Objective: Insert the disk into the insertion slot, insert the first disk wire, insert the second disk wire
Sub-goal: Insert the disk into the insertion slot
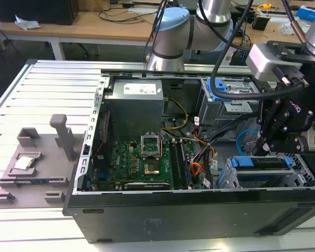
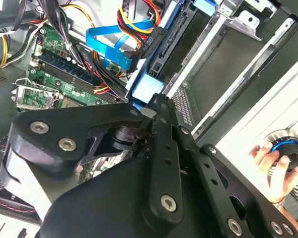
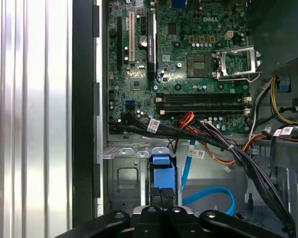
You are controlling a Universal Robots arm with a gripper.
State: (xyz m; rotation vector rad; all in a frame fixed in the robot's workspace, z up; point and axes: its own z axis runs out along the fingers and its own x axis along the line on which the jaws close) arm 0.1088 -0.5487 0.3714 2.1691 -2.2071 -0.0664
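Note:
The disk [image 1: 262,162], framed in its blue carrier, sits inside the insertion slot [image 1: 304,177], a grey metal cage at the case's front corner on the exterior view's right. My gripper [image 1: 263,149] hangs directly over it, fingers together, tips at the carrier's blue end. In the first wrist view the fingertips [image 3: 168,197] rest on the blue carrier [image 3: 161,171] within the grey cage [image 3: 123,179]. The second wrist view has a fingertip [image 2: 158,101] against the blue end [image 2: 145,89]. A loose blue flat wire [image 3: 211,196] [image 2: 109,47] with a black plug [image 2: 151,42] lies beside the cage.
The open computer case [image 1: 147,215] holds a motherboard [image 1: 142,163], a power supply [image 1: 134,105] and a taller grey cage with a blue latch [image 1: 226,100]. Bundled cables [image 3: 248,163] run past the slot. A grey fixture [image 1: 37,163] lies outside. A person's hand [image 2: 273,161] holds a knob.

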